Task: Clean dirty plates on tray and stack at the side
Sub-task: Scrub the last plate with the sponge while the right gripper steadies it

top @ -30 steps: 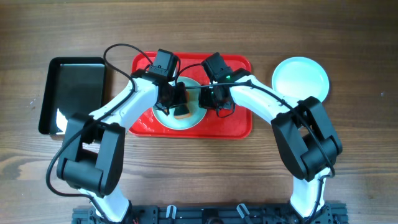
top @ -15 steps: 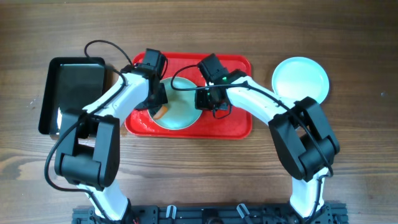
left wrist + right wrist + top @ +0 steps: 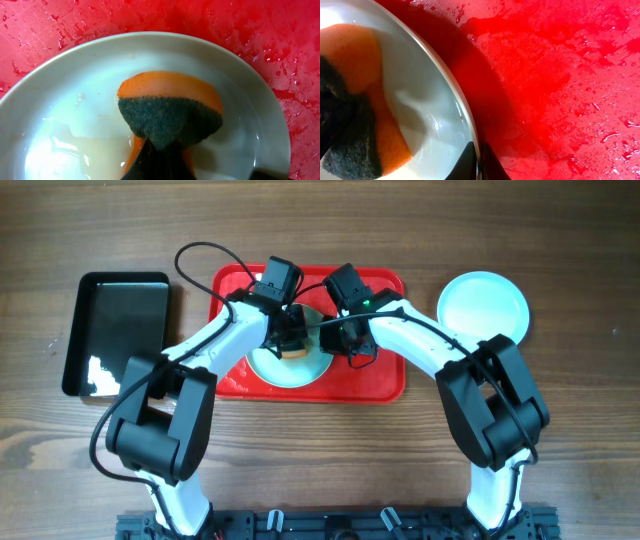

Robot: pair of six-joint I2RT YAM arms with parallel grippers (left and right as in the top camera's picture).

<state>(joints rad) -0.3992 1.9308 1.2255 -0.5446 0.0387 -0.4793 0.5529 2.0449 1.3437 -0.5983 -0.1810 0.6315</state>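
A pale plate (image 3: 290, 365) lies on the red tray (image 3: 380, 375). My left gripper (image 3: 292, 340) is shut on an orange sponge with a dark scouring side (image 3: 170, 107) and presses it onto the plate (image 3: 65, 115). My right gripper (image 3: 345, 340) is shut on the plate's right rim (image 3: 470, 135), one finger inside and one outside. The sponge also shows in the right wrist view (image 3: 355, 100). The plate's surface is wet. A clean pale plate (image 3: 483, 305) lies on the table right of the tray.
A glossy black tray (image 3: 118, 330) sits on the wooden table left of the red tray. The red tray is wet with droplets (image 3: 560, 75). Both arms cross over the tray's middle.
My left gripper swept the sponge from the plate's middle to its left edge, then back to the upper middle. My right gripper kept its hold on the rim.
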